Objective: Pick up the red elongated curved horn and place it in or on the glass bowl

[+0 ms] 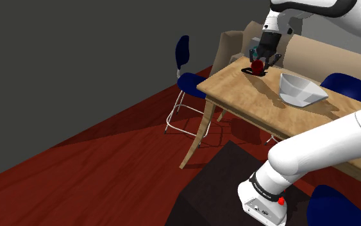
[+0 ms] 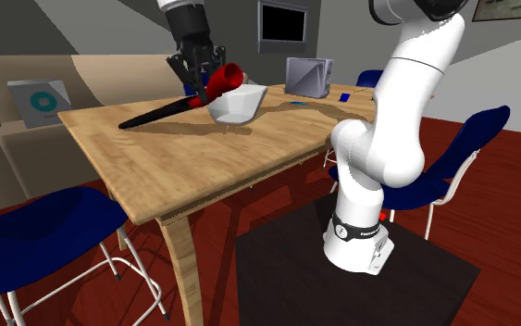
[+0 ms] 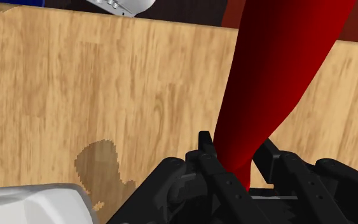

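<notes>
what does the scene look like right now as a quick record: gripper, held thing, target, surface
gripper: jaws shut on the red horn
held: red horn, middle between the jaws, wide end pointing away
target: pale bowl, upright on the table, horn beside it and not yet inside
surface: wooden table
nearby: blue chair at the table's edge
</notes>
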